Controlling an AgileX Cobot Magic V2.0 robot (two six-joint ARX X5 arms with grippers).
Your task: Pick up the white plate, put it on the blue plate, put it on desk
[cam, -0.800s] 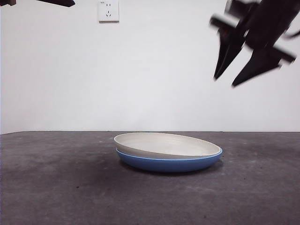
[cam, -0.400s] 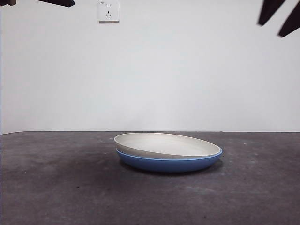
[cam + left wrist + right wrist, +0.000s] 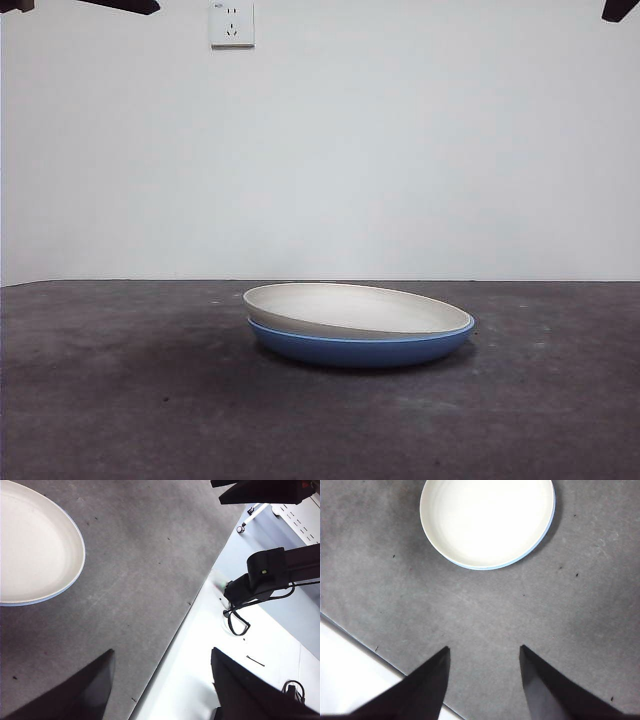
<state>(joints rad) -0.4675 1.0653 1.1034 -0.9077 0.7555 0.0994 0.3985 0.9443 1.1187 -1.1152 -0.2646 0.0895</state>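
Observation:
The white plate [image 3: 352, 306] rests inside the blue plate [image 3: 362, 348], slightly tilted, on the desk [image 3: 120, 400]. From the right wrist the white plate [image 3: 487, 520] fills the blue plate [image 3: 547, 527], of which only a thin rim shows. My right gripper [image 3: 482, 652] hangs open and empty high above the desk [image 3: 580, 610], well away from the stack. My left gripper [image 3: 162, 655] is open and empty over the desk's edge, with the white plate [image 3: 35, 545] and a blue sliver of the blue plate [image 3: 70, 582] off to one side. Only black tips of the arms show at the front view's top corners.
A white wall with a socket [image 3: 231, 22] stands behind the desk. In the left wrist view a white surface [image 3: 200, 645] lies beyond the desk's edge, and a black arm part [image 3: 265, 575] with cables stands over it.
My right gripper has risen away from the stacked plates and gone out of the front view's top right corner. The plates have not moved.

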